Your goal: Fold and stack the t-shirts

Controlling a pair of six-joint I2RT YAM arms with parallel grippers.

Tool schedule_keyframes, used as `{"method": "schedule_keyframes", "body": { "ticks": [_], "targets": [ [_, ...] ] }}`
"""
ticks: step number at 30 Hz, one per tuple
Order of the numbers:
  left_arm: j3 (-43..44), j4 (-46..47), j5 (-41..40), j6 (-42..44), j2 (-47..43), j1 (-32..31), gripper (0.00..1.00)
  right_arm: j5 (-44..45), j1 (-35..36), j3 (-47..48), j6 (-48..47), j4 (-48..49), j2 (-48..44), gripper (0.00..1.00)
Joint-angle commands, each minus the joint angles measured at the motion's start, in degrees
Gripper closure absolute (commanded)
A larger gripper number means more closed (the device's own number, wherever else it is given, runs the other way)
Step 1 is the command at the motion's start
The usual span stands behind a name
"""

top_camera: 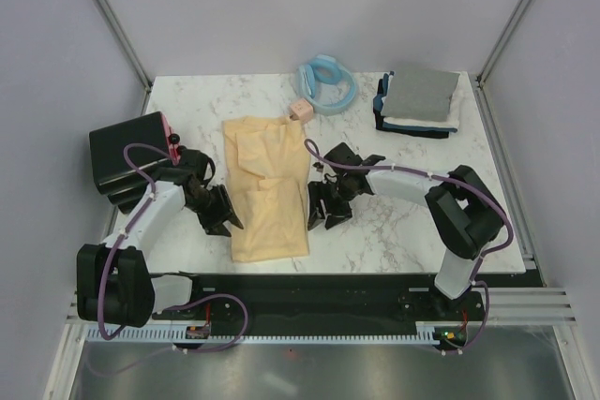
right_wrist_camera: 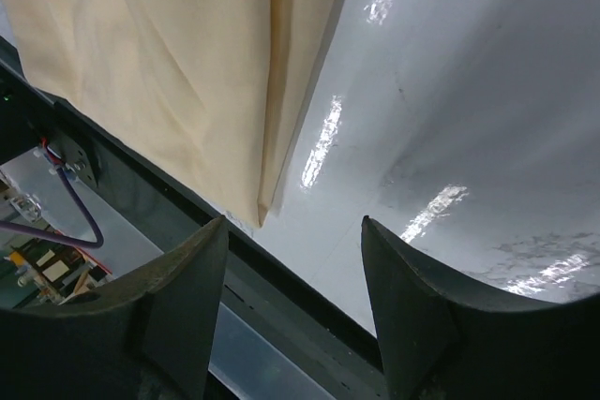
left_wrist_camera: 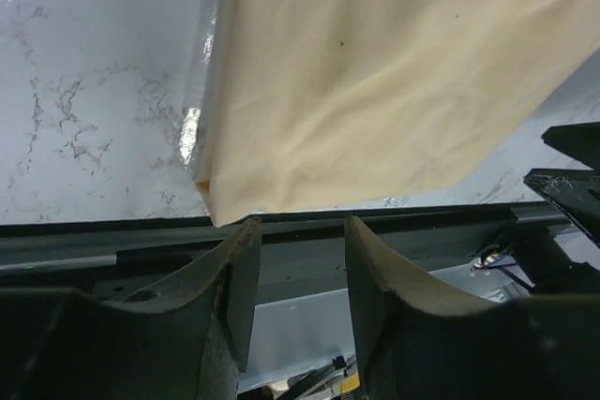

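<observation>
A pale yellow-cream t-shirt point(top_camera: 267, 189) lies folded into a long strip down the middle of the table, its near end at the front edge. My left gripper point(top_camera: 228, 222) hovers beside the strip's near left corner point(left_wrist_camera: 217, 208), open with nothing between its fingers point(left_wrist_camera: 301, 220). On the other side, my right gripper point(top_camera: 322, 217) is by the near right corner point(right_wrist_camera: 263, 213), also open and empty point(right_wrist_camera: 294, 220). A stack of folded t-shirts point(top_camera: 419, 98) sits at the back right, grey on top, white and dark navy below.
A light blue ring point(top_camera: 328, 83) and a small pinkish block point(top_camera: 300, 110) lie at the back centre, just beyond the shirt's far end. A black box with a pink-red side point(top_camera: 131, 149) stands at the left edge. The table's black front rail point(left_wrist_camera: 394, 231) runs just in front of both grippers.
</observation>
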Motion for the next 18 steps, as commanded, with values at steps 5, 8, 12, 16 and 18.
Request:
{"method": "schedule_keyframes", "body": {
  "ticks": [5,8,12,16,18],
  "targets": [
    [-1.23,-7.89,-4.61,-0.05,-1.37,0.17,0.51,-4.27,2.54,-2.34,1.0,4.93,0.09,0.32],
    [-3.17,-7.99,-2.96,-0.49,-1.46,0.17,0.51,-4.8,4.3,-2.78,1.27,5.37,1.14,0.32],
    [-4.23,-7.9,-2.59,-1.63,-1.46,0.17,0.51,-3.92,6.41,-4.27,2.58,6.86,1.67,0.32],
    [-4.58,-8.07,-1.98,-1.99,-0.23,0.17,0.51,-4.01,7.99,-5.68,3.73,8.45,2.02,0.31],
    [-4.32,-8.34,-2.07,-2.78,0.65,0.17,0.51,-4.01,8.52,-6.12,4.34,9.5,2.37,0.32]
  ]
}}
